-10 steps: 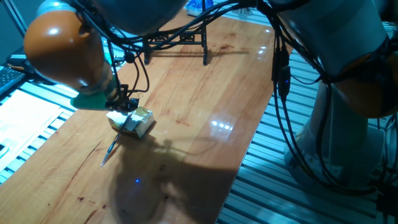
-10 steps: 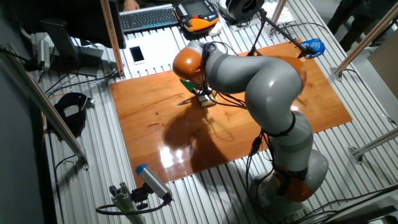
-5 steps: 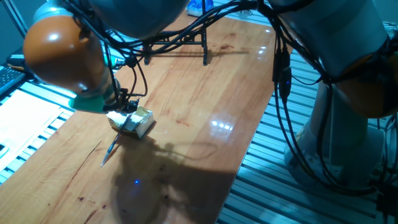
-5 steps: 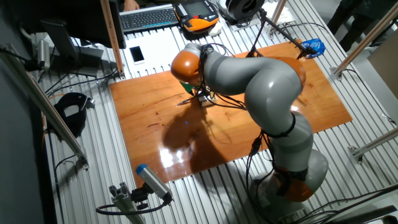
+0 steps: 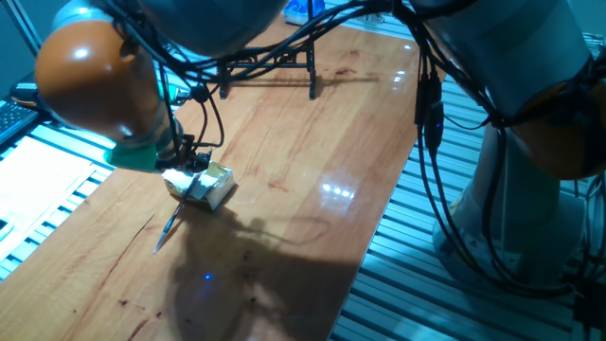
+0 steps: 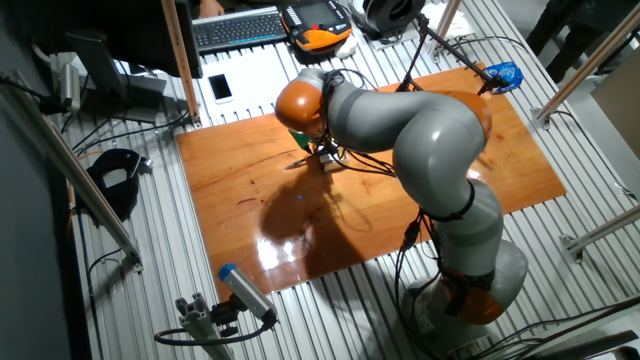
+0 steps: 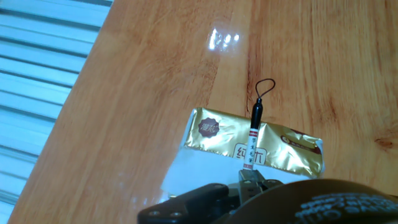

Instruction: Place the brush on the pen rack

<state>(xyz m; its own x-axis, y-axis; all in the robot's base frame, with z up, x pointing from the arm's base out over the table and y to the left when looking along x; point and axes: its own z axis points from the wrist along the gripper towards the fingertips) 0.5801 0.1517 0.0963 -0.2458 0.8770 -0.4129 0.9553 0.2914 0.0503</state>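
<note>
Wood table [image 5: 312, 152] w/ box [image 5: 206, 184], pen rack [image 5: 270, 62], brush [image 5: 170, 224] tip.

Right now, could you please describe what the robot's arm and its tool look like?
The arm has rounded light-grey links with glossy orange joint sections. Black cables run loosely along it. A teal ring sits above the small black tool, which looks dark and blurred in the hand view.

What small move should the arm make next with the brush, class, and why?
Probably lift straight up: the end effector sits down at the brush, which it holds over the box, while the pen rack stands at the table's far end.
</note>
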